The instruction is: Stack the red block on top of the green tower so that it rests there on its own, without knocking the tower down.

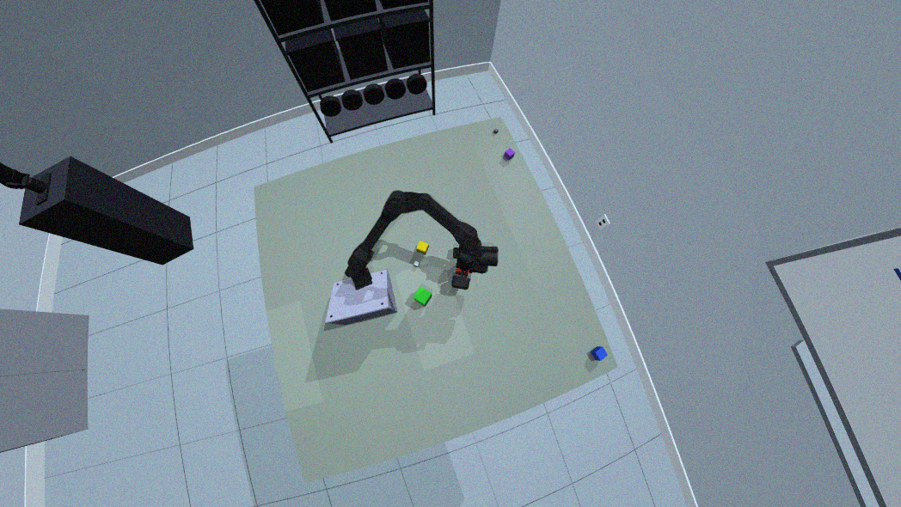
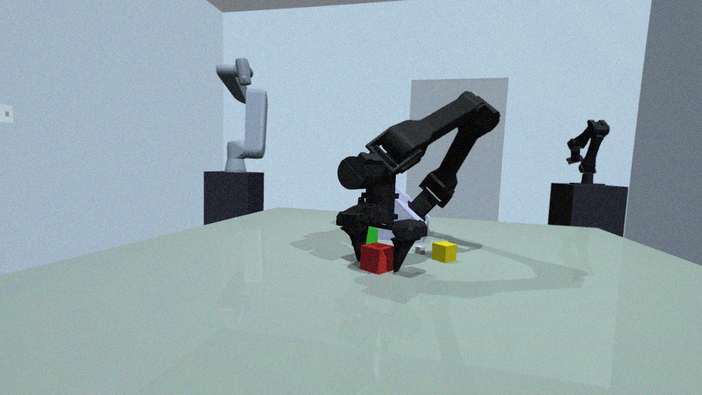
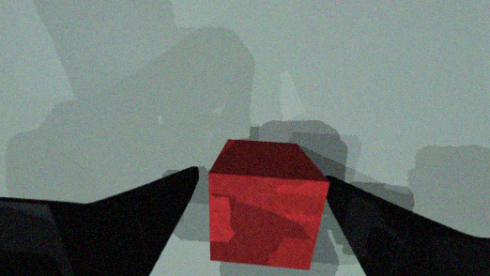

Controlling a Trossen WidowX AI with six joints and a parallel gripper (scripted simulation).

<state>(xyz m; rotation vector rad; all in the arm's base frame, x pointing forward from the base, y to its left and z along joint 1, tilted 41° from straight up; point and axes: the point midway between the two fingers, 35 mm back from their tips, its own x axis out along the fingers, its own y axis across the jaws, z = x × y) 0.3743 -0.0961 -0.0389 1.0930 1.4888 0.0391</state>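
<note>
Gripper [image 2: 377,262] spread wide — red block [image 2: 376,257] sits between its fingers.

The gripper [image 2: 380,255] stands low over the worktop [image 2: 196,304], jaws wide apart on either side of the red block [image 2: 376,258]; the green tower [image 2: 372,234] shows behind, a yellow block [image 2: 443,251] nearby

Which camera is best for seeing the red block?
The wrist view: the red block fills the middle, sitting between the open gripper. The exterior view shows it smaller, on the table between the fingertips. From the top, only a red sliver peeks out under the gripper.
</note>
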